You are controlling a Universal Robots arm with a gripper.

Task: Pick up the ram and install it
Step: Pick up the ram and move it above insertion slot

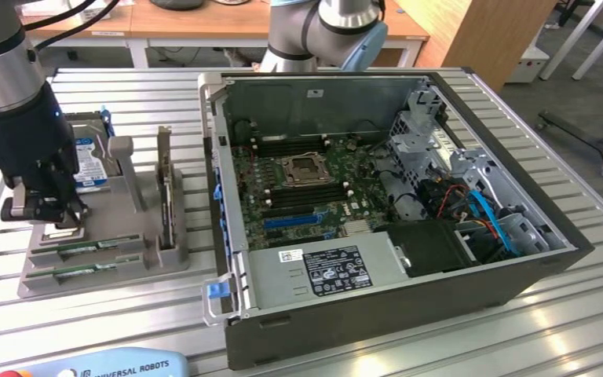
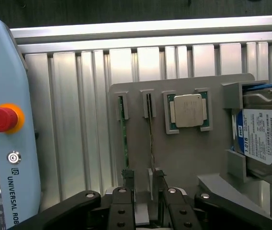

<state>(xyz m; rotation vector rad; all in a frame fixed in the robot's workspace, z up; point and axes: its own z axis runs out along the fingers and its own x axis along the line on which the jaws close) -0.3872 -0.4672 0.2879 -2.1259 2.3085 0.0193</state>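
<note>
Exterior view, from its left: the gripper (image 1: 56, 220) hangs low over one end of a grey fixture (image 1: 139, 265), jaws apart and gripping nothing. The ram (image 1: 87, 247) stands on edge in a slot there, with a second stick (image 1: 76, 271) in the slot beside it. Standing them edgewise probably leaves both flat faces free for fingers coming down from above. Beyond them sits the hard drive (image 1: 90, 161), then an expansion card (image 1: 163, 188) upright in its own holder. Toward the exterior view's right the computer case (image 1: 385, 322) lies on its side, open face up, so the motherboard (image 1: 301, 177) can likely be reached from overhead. In the wrist view the fingertips (image 2: 128, 176) straddle the ram (image 2: 150, 139), which runs closer to one finger; whether they touch, I cannot tell. The stick is not lifted: it sits in its slot, well apart from the case.
</note>
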